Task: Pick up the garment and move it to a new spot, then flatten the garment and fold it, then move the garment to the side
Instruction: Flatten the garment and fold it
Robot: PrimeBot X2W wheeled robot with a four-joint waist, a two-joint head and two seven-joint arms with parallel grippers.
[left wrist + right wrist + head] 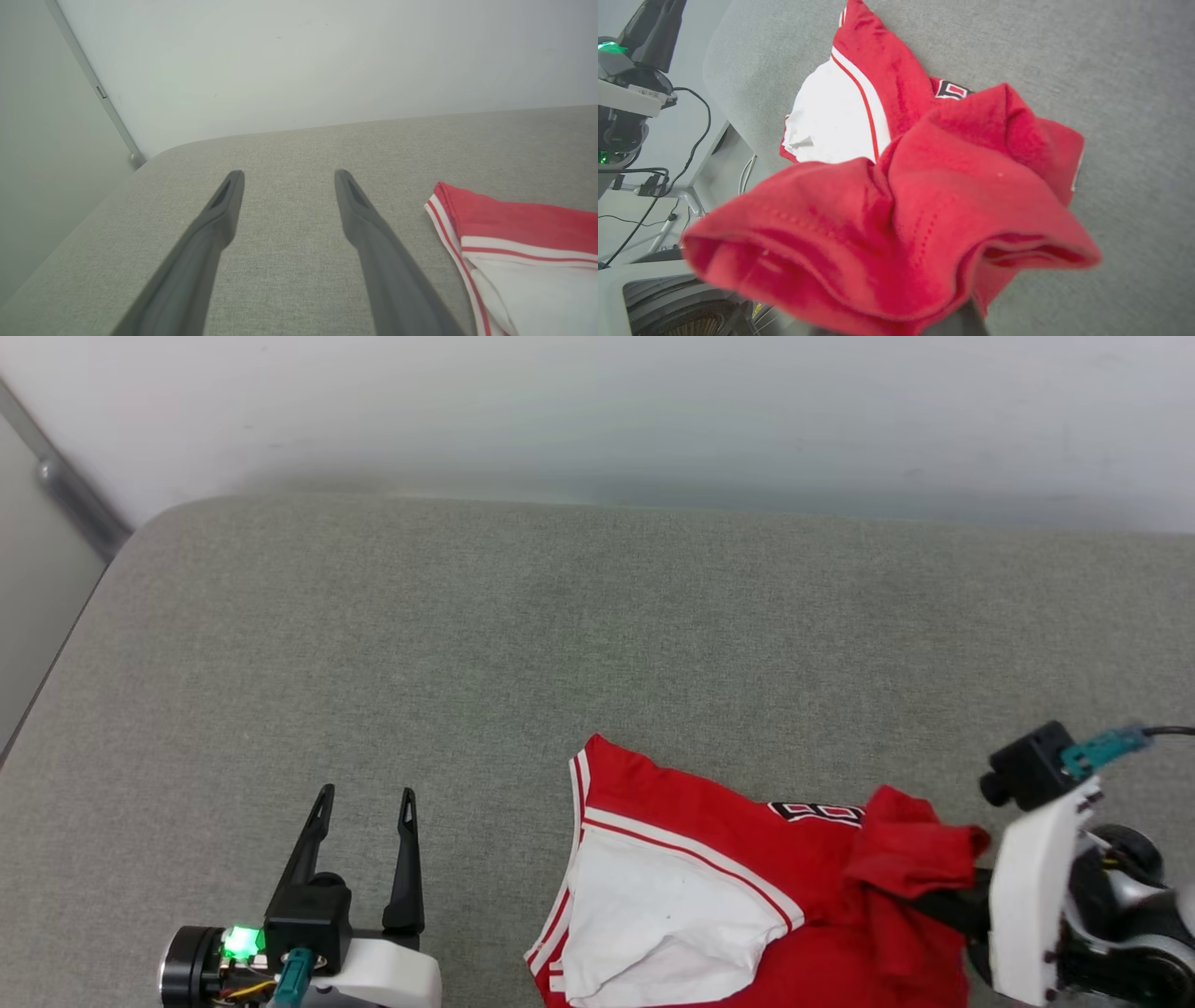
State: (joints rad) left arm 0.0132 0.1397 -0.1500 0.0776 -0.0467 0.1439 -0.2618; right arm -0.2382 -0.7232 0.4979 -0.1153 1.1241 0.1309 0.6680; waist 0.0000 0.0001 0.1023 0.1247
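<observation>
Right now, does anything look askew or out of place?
Yes: the red T-shirt lies crumpled, not flat, at the grey fabric surface's near side, one bunch pinched in the right gripper's shut jaws. The left gripper is open, empty.

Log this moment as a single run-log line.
left tool: open, apart from garment | right tool: shut on garment's red fold | garment: rumpled on grey surface, not flattened

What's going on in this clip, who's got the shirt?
The right gripper is shut on a bunched fold of the thin red T-shirt with white sleeves, holding that part up while the rest lies crumpled on the grey fabric surface. The left gripper is open and empty, beside the shirt without touching it.
</observation>
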